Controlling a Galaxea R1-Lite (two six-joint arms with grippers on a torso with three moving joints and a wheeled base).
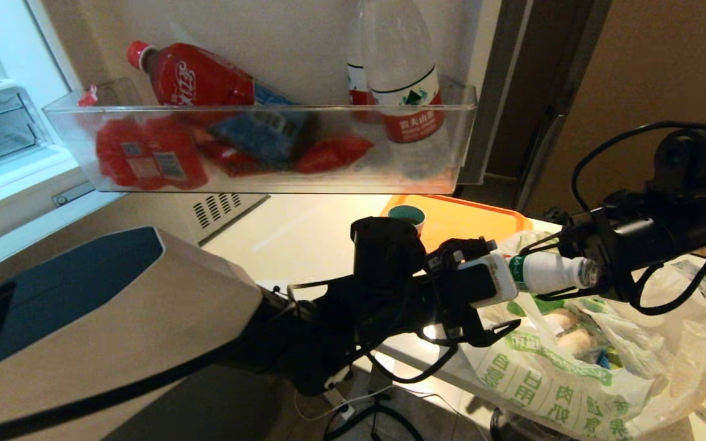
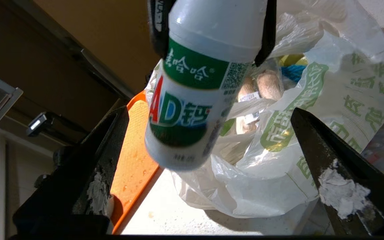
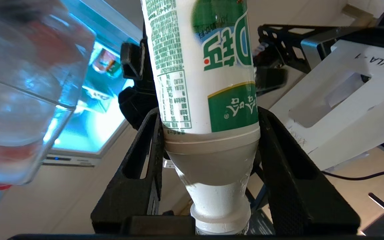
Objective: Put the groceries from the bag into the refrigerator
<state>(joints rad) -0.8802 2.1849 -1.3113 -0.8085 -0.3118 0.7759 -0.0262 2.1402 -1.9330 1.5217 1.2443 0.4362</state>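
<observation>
Your right gripper (image 1: 576,275) is clamped on the white bottle (image 1: 543,272), lying level, base pointing left. Left gripper (image 2: 198,160) gapes wide just beside that base, so it's nearer the door bin (image 1: 255,177).

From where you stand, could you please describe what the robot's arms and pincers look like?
Both arms are black with loose black cables looping alongside. The left pincer has dark tapered fingers smeared with white residue, behind a white block marked VLA-1. The right pincer has black fingers with cut-out slots. A pale grey, dark-panelled shell covers the left arm.

White bottle's (image 3: 208,83) base beyond right wrist view's edge.
</observation>
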